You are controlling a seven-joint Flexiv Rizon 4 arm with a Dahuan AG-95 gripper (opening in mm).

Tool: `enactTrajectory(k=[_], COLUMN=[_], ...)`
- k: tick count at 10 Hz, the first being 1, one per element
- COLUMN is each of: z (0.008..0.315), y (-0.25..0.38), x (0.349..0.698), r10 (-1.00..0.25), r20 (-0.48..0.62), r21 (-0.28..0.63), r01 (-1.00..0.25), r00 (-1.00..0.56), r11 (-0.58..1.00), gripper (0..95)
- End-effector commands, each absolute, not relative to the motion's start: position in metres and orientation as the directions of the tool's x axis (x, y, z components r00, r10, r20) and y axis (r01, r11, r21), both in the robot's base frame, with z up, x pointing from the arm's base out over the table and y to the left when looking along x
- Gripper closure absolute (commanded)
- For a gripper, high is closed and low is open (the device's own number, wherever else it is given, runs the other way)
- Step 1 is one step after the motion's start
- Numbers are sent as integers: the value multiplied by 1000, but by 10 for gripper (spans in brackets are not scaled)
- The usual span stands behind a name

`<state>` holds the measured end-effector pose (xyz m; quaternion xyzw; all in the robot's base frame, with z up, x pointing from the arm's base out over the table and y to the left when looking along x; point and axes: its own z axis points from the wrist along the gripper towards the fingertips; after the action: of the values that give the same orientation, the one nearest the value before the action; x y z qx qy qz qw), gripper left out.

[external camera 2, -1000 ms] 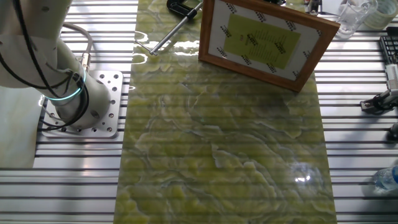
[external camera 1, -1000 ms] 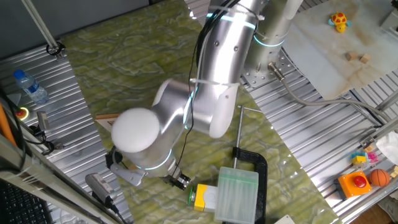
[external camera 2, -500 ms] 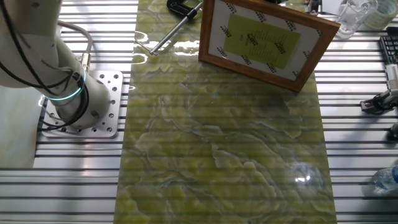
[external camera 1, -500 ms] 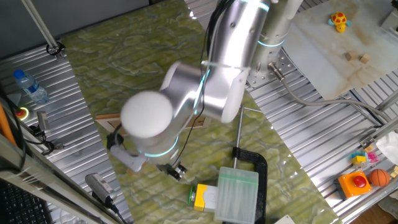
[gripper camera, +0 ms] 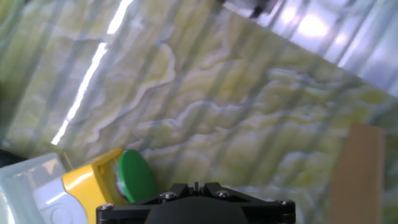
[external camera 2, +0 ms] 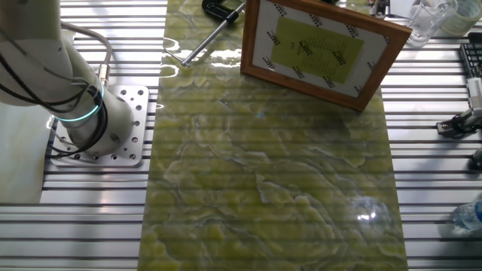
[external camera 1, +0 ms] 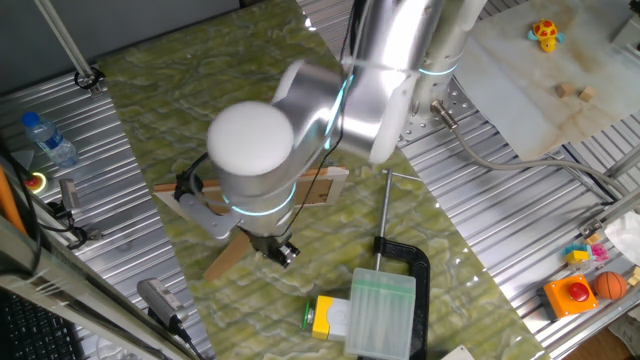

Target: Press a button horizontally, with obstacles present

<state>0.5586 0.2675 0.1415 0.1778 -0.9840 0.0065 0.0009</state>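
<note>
One fixed view: the end effector (external camera 1: 280,250) has pulled back and up over the last sec. It was right at the button (external camera 1: 321,314) w/ its tip almost on the yellow box, and now hangs off to the upper left of it w/ a clear gap of table (external camera 1: 180,100) between. The button sits below and to the right of the end effector, on its side, joined to the pale-green ribbed block (external camera 1: 382,310) further right. The arm's swing has also uncovered the wooden prop strut (external camera 1: 232,255) just left of the end effector, and part of the picture frame (external camera 1: 325,186) above it. My read: the press is either done or the arm is re-lining; can't say which from here.

The other fixed view: nothing has changed except the arm near the base, which has shifted a bit. The frame stands at the far end facing this way; end effector and button aren't visible behind it.

Hand view: the green cap (gripper camera: 137,177) is close in, just above-left of the black end-effector body along the bottom edge, apart from it, not touching. A wooden piece, prob. the strut, shows at the right. Fingertips are in the shot at the bottom middle, pressed together; I see nothing held.
</note>
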Motion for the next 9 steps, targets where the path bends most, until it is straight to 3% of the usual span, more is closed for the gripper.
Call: enactTrajectory(k=[1, 4, 9], z=[142, 142, 143], y=[271, 272, 272], x=[564, 565, 565], r10=[-345, -249, -213], r20=[1, -12, -24], r21=[-13, -23, -16], r01=[-345, -248, -212], r00=[-938, -969, -977], r11=[938, 968, 977], gripper=[950, 950, 950])
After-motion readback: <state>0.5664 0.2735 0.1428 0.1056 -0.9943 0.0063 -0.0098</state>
